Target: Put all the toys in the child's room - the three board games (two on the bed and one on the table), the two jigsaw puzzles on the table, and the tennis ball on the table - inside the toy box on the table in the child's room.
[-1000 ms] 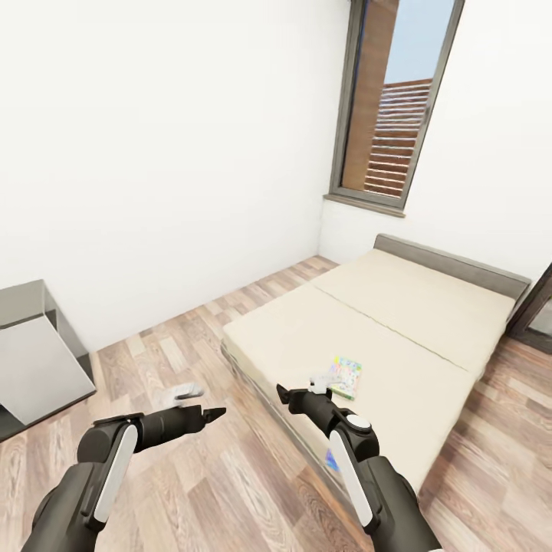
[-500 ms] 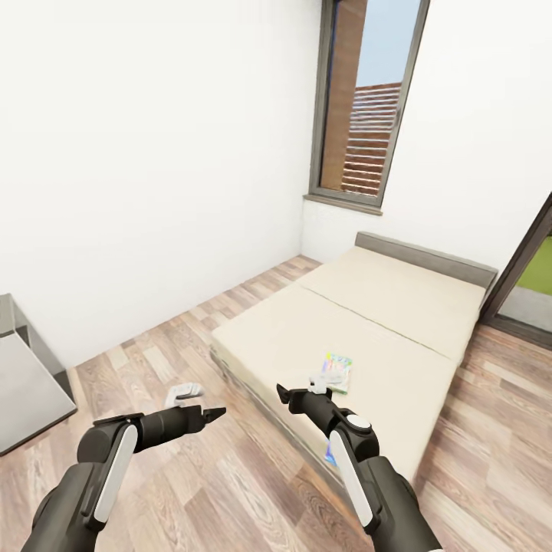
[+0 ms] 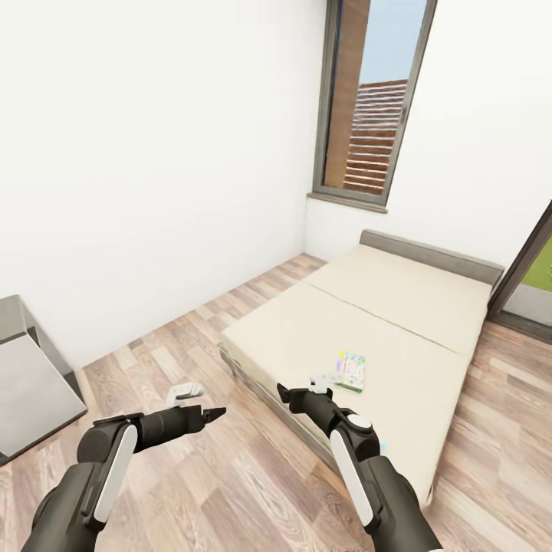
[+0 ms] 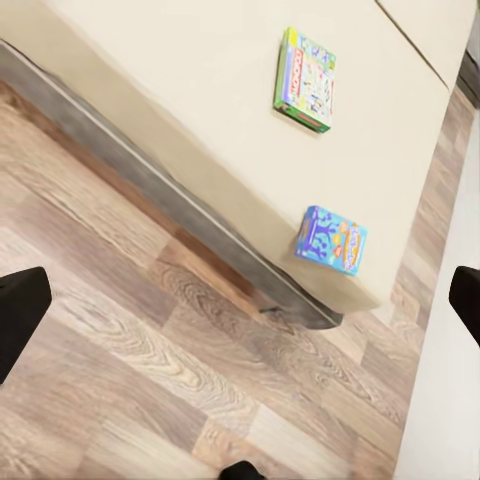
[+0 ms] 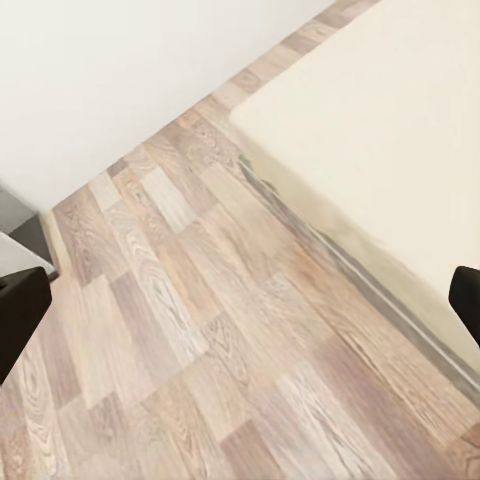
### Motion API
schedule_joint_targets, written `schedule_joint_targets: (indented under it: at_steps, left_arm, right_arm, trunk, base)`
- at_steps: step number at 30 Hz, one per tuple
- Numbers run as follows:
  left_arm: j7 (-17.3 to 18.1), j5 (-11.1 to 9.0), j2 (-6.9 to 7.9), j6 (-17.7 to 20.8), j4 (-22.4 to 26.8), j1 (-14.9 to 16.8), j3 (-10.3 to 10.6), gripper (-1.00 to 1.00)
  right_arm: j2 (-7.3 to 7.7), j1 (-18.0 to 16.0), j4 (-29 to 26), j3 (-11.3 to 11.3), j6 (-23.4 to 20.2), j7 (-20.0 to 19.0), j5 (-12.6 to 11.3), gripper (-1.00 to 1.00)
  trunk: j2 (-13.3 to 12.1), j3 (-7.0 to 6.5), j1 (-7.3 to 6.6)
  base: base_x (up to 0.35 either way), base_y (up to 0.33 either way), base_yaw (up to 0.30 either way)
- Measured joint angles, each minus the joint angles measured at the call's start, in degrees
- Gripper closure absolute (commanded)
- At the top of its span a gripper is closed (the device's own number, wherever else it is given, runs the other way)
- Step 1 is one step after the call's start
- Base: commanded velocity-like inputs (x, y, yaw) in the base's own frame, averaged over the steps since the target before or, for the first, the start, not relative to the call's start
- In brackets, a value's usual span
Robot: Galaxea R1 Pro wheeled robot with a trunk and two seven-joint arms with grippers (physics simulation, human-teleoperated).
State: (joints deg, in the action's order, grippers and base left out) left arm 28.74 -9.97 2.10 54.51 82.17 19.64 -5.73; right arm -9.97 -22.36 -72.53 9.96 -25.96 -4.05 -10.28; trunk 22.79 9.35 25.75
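You had both arms out over the wood floor [image 3: 230, 491], short of the bed [image 3: 399, 322]. Your left gripper [image 3: 205, 417] hung over bare floor, empty; in the left wrist view its dark fingertips [image 4: 20, 312] sat at opposite edges of the frame, so the claw was spread wide. Your right gripper [image 3: 295, 397] hovered at the bed's foot edge, also empty, fingertips [image 5: 18, 312] wide apart in the right wrist view. Green board game [image 3: 350, 370] lay flat on the mattress, near the foot edge, just past the right gripper. Blue board game [image 4: 331, 240] sat at the bed's corner, by the foot edge (seen from the left wrist camera). The small white object [image 3: 182, 392] by the left gripper was part of your arm. Grey furniture piece [image 3: 34, 376] stood against the wall on your left. Window [image 3: 372, 100] above the bed's head end.
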Motion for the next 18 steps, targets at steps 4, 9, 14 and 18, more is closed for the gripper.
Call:
schedule_joint_targets:
  at_steps: [4,9,14,18]
  left_arm:
    - [0.00,0.01,0.00,0.00,0.00,0.00,0.00,-1.00]
    - [-0.01,0.00,0.00,0.00,0.02,0.00,0.01,-1.00]
    - [-0.01,-0.02,0.00,0.00,-0.02,0.01,0.01,-1.00]
    - [-0.01,-0.02,0.00,-0.01,-0.03,0.01,0.01,-1.00]
  right_arm:
    - [0.00,0.02,0.02,0.01,0.00,0.00,0.00,-1.00]
    - [0.00,0.01,0.06,0.02,-0.01,0.00,0.00,-1.00]
    - [0.00,0.03,0.06,0.07,-0.02,0.00,0.01,-1.00]
    - [0.00,0.01,0.06,0.08,-0.02,0.00,0.01,-1.00]
  trunk:
    - [0.00,0.28,0.00]
    - [0.00,0.65,0.00]
    - [0.00,0.94,0.00]
    - [0.01,1.03,-0.01]
  base:
    - [0.000,0.240,-0.117]
    - [0.000,0.207,-0.139]
    - [0.010,0.066,-0.197]
    - [0.063,0.069,-0.237]
